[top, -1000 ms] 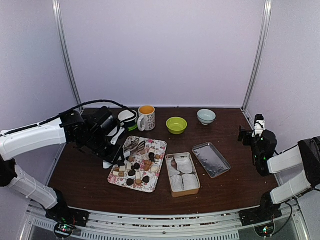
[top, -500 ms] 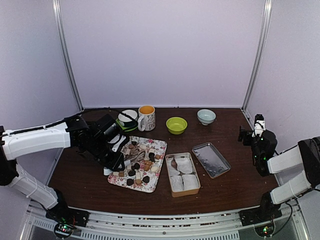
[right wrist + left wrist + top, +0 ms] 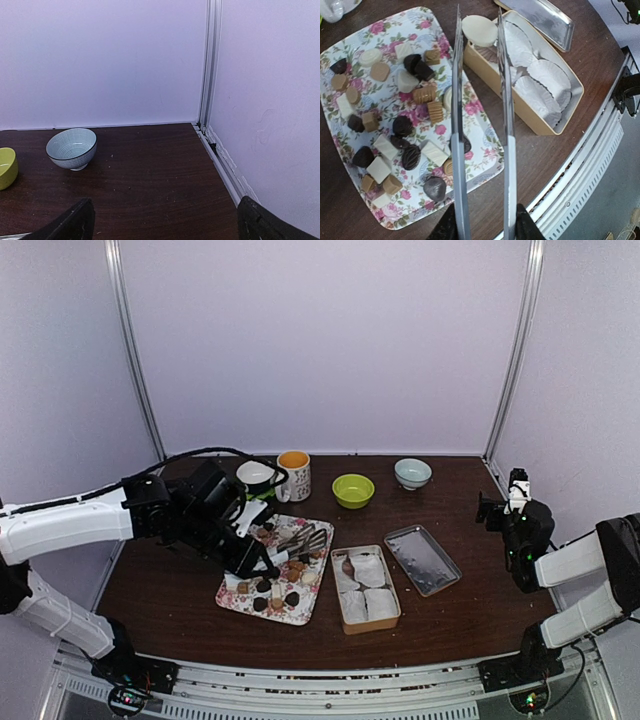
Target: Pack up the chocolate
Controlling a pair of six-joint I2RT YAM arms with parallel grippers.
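Observation:
Many small dark, light brown and cream-white chocolates (image 3: 402, 125) lie on a floral tray (image 3: 312, 592) (image 3: 420, 20). My left gripper (image 3: 256, 558) (image 3: 485, 231) is shut on metal tongs (image 3: 457, 100) (image 3: 300, 539). The tongs' tips pinch a round cream-white chocolate (image 3: 479, 30) over the far left corner of the tan tin (image 3: 365, 625) (image 3: 540, 125). The tin holds white paper cups (image 3: 547, 77). My right gripper (image 3: 495, 508) (image 3: 165, 225) is open and empty at the table's right side, far from the tray.
The tin's metal lid (image 3: 422, 558) (image 3: 545, 17) lies right of the tin. A yellow-green bowl (image 3: 353, 490), a blue-white bowl (image 3: 413, 473) (image 3: 71, 148), a floral mug (image 3: 293, 476) and another cup (image 3: 256, 476) stand at the back. The wall is close on the right.
My left arm has swung the tongs to the right, from over the tray's chocolates toward the tin. The right arm has not moved.

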